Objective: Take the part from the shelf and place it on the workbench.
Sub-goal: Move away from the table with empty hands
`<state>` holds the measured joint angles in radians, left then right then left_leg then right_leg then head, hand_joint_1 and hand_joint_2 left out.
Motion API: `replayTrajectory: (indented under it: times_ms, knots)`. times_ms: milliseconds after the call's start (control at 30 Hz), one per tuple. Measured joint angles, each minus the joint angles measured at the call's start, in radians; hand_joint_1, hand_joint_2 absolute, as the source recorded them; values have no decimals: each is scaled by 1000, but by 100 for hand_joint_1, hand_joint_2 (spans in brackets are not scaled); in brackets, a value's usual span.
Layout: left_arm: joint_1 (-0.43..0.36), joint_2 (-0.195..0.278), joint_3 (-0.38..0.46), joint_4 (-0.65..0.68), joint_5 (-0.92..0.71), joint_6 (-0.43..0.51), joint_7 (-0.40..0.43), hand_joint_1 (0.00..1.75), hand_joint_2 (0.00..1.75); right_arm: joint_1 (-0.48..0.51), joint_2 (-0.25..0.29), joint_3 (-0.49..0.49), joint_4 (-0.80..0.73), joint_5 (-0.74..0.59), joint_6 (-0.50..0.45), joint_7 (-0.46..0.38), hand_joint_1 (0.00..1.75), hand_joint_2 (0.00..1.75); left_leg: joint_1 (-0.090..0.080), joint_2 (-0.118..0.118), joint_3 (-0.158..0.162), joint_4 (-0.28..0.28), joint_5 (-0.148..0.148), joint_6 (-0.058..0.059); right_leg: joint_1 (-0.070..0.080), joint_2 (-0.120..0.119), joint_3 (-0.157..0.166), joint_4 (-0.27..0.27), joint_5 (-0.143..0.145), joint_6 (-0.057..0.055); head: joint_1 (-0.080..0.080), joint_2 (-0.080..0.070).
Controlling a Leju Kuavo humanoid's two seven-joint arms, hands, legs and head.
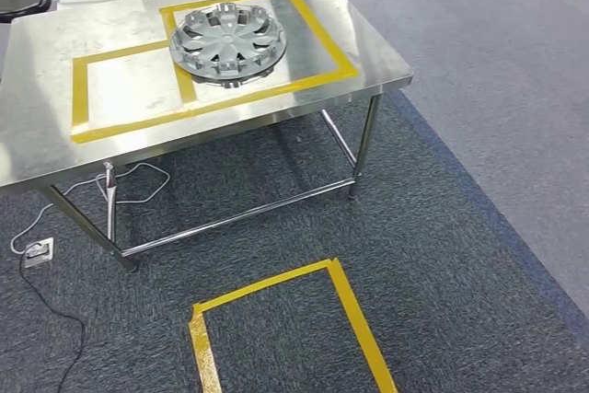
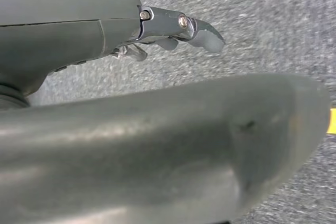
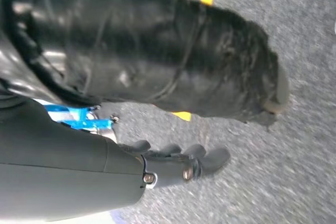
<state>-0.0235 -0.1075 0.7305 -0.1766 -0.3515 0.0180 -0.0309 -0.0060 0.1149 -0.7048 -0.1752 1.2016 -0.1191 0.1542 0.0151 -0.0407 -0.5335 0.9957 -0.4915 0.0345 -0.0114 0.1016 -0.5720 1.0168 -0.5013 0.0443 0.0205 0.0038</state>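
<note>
Silver-grey, the wheel cover (image 1: 227, 41) is seen lying flat on the steel desk (image 1: 41, 62), inside the right-hand yellow tape rectangle (image 1: 327, 39). Nothing is held by the left hand (image 2: 174, 30) or the right hand (image 3: 178, 163); the fingers (image 3: 216, 157) are extended and released above grey carpet (image 1: 451, 227).

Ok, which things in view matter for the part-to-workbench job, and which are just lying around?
Job:
- hubcap, lying on the workbench inside the yellow tape outline
- left hand and right hand, both holding nothing

Lying about:
- floor tape square
- cables
- floor socket
</note>
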Motion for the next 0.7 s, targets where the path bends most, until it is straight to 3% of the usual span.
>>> replayTrajectory:
  times_ms: [33,100,133,167,200,233,300,367,467,533,600,633,667,700]
  knots:
    - [0,3,0,0,2,-3,-2,0,0,1,0,-1,0,-1,0,0,0,0,2,14,2,-6,3,3,1,-29,-20,36,-24,4,5,0]
    - [3,8,0,0,6,-3,-11,0,0,-1,0,-2,0,-3,-1,0,0,0,0,45,1,-8,4,7,0,-83,-82,162,-91,11,15,0]
    - [4,9,1,0,5,1,-17,0,0,-2,0,-2,0,-5,-2,-1,0,0,-2,61,0,-8,3,8,-2,-92,-111,223,-114,15,16,0]
    - [5,10,1,0,2,8,-24,0,0,-1,0,-2,0,-5,-3,-1,0,0,-2,77,-1,-8,3,8,-3,-97,-125,257,-120,18,16,0]
    - [4,10,1,0,-1,17,-30,0,0,-1,0,-2,0,-5,-4,-1,0,0,-3,91,0,-7,2,7,-4,-101,-118,251,-106,20,16,0]
    - [3,10,0,0,-5,25,-36,0,0,0,0,-4,0,-6,-7,0,0,0,-3,104,1,-7,1,6,-5,-108,-89,203,-77,20,17,0]
    - [1,11,0,0,-11,38,-44,0,0,0,0,-7,0,-6,-10,0,0,0,-6,125,5,-5,-3,0,-3,-151,-3,55,-20,15,18,0]
    - [0,15,0,0,-15,45,-48,0,0,-3,0,-10,1,-6,-13,0,0,0,-11,143,10,-3,-6,-11,1,-181,41,-24,2,4,16,0]
    - [-2,19,0,0,-16,54,-49,0,0,-2,1,-11,1,-6,-13,1,0,0,-9,162,18,-3,-11,-28,2,-154,35,-31,7,-14,13,0]
    - [-2,22,0,0,-23,69,-55,0,0,-3,1,-13,1,-6,-13,6,0,0,-5,122,5,41,-50,-39,-2,-132,41,-38,16,-29,9,0]
    - [1,24,0,0,-30,81,-63,0,0,-6,2,-14,1,-5,-11,11,0,0,-3,68,-45,166,-121,-42,-2,-108,40,-39,23,-39,2,0]
    - [3,25,0,0,-32,83,-66,0,0,-7,2,-16,1,-6,-11,11,0,0,-3,55,-75,235,-149,-43,-1,-94,38,-38,24,-41,1,0]
    - [5,27,0,0,-33,84,-67,0,0,-7,3,-17,1,-6,-9,11,0,0,-3,50,-94,279,-159,-42,0,-79,37,-36,25,-42,0,0]
    - [6,29,0,0,-33,83,-67,0,0,-6,4,-18,1,-6,-8,13,0,0,-3,48,-99,286,-147,-41,1,-64,36,-34,25,-42,0,0]
